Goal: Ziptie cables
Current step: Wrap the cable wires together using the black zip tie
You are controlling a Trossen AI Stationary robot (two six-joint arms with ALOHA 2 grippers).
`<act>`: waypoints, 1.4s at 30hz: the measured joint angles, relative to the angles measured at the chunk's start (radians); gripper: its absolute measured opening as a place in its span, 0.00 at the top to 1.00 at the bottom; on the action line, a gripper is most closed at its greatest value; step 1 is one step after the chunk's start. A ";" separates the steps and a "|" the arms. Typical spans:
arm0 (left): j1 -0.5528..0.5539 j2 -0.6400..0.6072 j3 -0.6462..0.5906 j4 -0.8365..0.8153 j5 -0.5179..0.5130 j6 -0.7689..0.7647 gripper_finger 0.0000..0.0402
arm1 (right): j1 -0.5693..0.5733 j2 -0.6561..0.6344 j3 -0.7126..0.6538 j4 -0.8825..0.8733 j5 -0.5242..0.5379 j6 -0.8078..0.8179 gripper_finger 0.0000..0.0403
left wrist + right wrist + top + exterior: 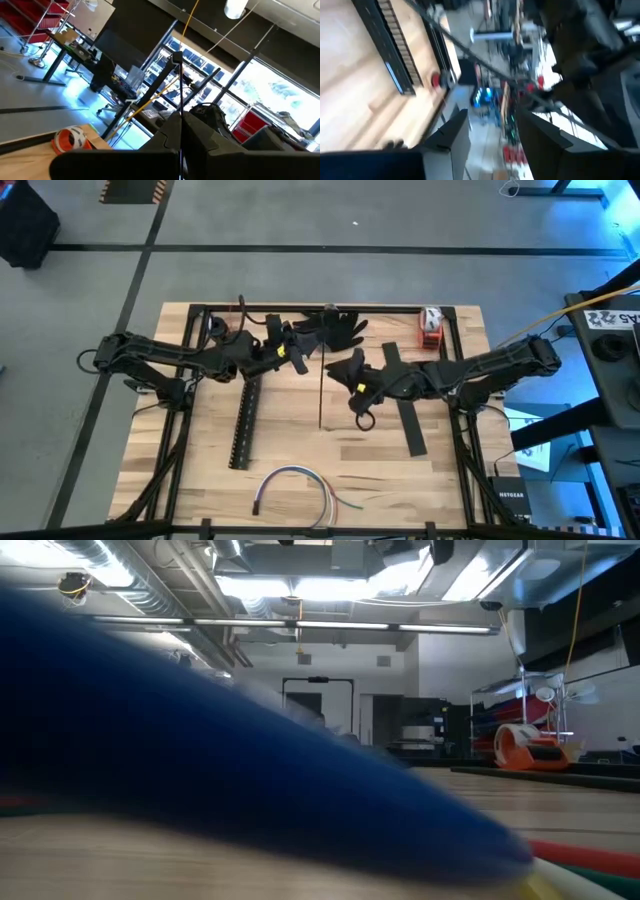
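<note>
Seen from above, the left arm reaches in from the table's left edge, stretched almost level toward the centre, its left gripper (318,330) at the far middle of the wooden table (290,440). In the left wrist view its dark fingers (195,132) sit pressed together on a thin dark zip tie (321,380), which runs from the gripper in a straight line toward the near side of the table.

Below the left arm's wrist, a long black slotted channel (243,420) lies lengthwise on the wood.

The cables (296,486), a loose arc of white, blue-purple and dark wires, rest untouched near the table's front edge, well apart from both grippers.

The right arm comes in from the right edge, angled slightly downward toward the centre, with the right gripper (352,370) just to the right of the zip tie. In the right wrist view its fingers (452,132) stand spread with a clear gap, holding nothing.

A black flat strip (403,412) lies under the right arm, and an orange-and-white tape dispenser (430,326) sits at the far right corner.
</note>
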 joint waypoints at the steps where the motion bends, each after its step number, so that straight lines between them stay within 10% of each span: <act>1: 0.000 0.000 0.000 0.000 0.000 -0.001 1.00 | 0.006 0.000 0.000 -0.001 0.019 0.001 0.61; 42: 0.019 0.000 0.000 0.009 0.059 -0.104 1.00 | 0.029 0.077 0.000 0.023 -0.084 -0.132 0.61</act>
